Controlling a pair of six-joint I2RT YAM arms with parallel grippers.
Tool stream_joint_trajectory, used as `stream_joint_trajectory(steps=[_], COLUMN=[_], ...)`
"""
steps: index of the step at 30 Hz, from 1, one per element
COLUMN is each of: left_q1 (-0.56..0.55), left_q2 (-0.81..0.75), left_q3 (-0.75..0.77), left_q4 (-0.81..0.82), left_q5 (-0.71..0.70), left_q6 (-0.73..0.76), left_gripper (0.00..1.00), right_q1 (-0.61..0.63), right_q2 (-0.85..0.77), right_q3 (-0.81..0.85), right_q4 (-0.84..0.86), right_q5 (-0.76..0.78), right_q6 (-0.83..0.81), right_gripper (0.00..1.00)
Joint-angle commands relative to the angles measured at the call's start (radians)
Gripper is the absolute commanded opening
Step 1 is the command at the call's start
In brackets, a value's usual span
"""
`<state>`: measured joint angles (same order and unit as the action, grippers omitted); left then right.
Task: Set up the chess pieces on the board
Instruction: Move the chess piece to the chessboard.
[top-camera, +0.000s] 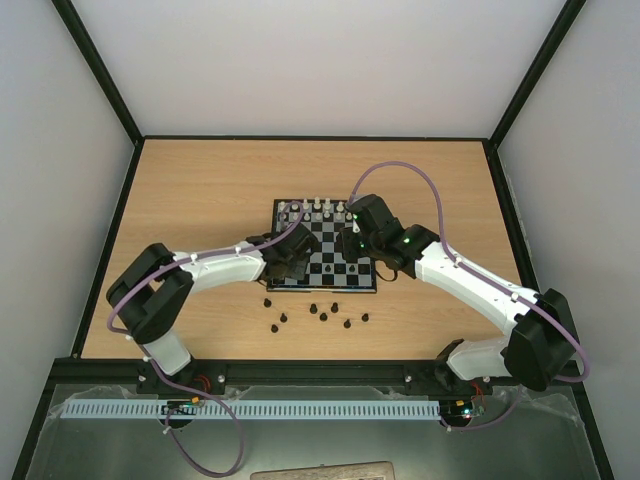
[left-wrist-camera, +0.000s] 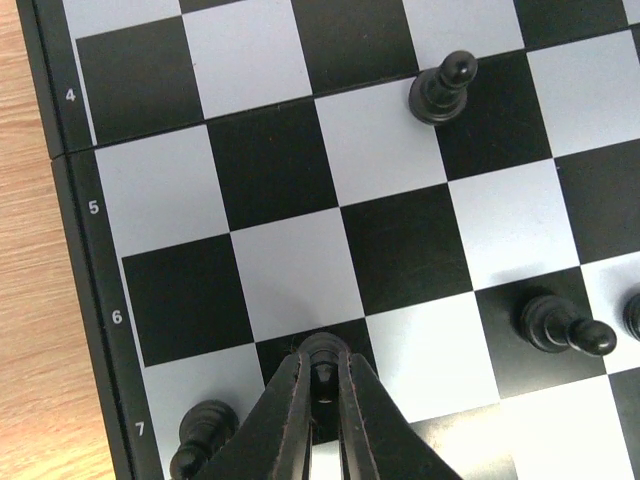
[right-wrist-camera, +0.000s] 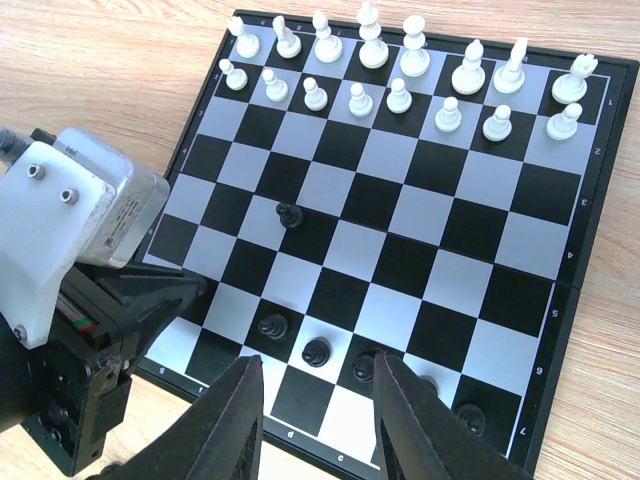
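Your left gripper (left-wrist-camera: 322, 372) is clamped on a black pawn (left-wrist-camera: 322, 352) at the board's (left-wrist-camera: 72, 215) row seven. Right gripper (right-wrist-camera: 318, 375) hangs open above it. Eight black pieces (top-camera: 323, 316) lie loose on the table (top-camera: 200, 190) near the board.

A wooden table (top-camera: 200, 190) fills the middle; white walls (top-camera: 320, 60) rise at nine, twelve and three o'clock, edged by black bars (top-camera: 98, 68). Light is even.
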<state>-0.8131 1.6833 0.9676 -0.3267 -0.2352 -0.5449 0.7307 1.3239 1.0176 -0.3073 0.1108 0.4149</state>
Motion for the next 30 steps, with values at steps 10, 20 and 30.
stream_joint_trajectory(steps=[10,20,30], left_q1=[-0.027,-0.029,-0.032], left_q2=[-0.035,-0.044,-0.069], left_q3=[-0.045,-0.044,0.036], left_q4=[-0.052,-0.058,-0.091], left_q5=[-0.001,-0.028,-0.036], left_q6=[-0.035,-0.041,-0.026], left_gripper=[0.06,0.16,0.32], right_q1=[-0.002,-0.001,-0.001], right_q2=[-0.006,-0.006,-0.013], right_q3=[-0.013,-0.015,-0.014], right_q4=[0.002,0.002,0.002], right_q5=[-0.010,-0.011,-0.008], right_q6=[-0.007,-0.007,-0.007], right_gripper=[0.31,0.31,0.31])
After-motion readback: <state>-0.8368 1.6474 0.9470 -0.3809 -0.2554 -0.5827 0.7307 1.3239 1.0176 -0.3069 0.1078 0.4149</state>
